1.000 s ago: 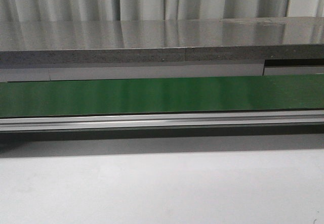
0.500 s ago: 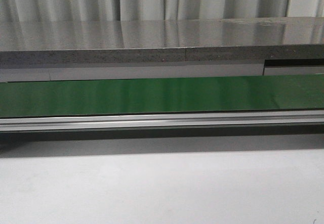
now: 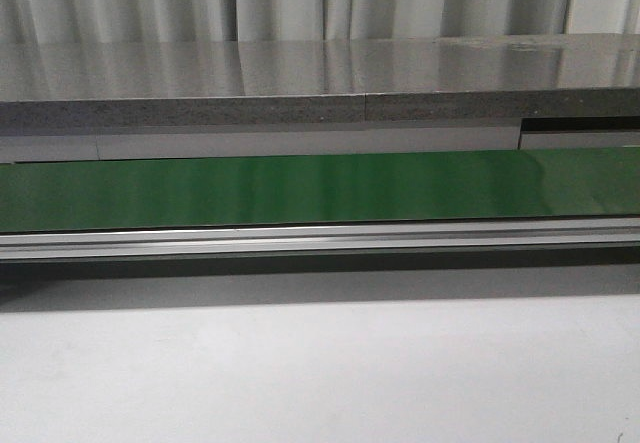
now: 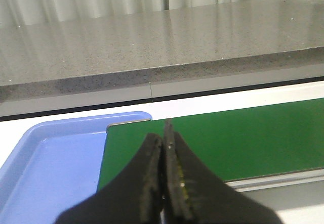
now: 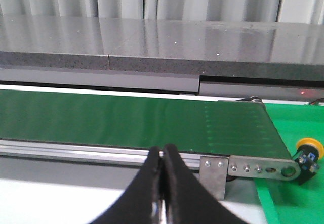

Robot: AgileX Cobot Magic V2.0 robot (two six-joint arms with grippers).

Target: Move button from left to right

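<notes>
Left gripper (image 4: 163, 183): my jaws pressed together, empty.
Right gripper (image 5: 162, 183): closed, empty.
Button (image 5: 307, 150): beside belt (image 5: 126, 120) end.

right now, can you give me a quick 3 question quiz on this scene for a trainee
1. True or false: the left gripper is open.
2. Which view shows the button? A front B left wrist C right wrist
3. Fill in: the tray beside the green belt is ____ in colour.

Key: 1 false, its fingers are pressed together. 2 C, it lies past the belt's end, on a green surface. 3 blue.
</notes>
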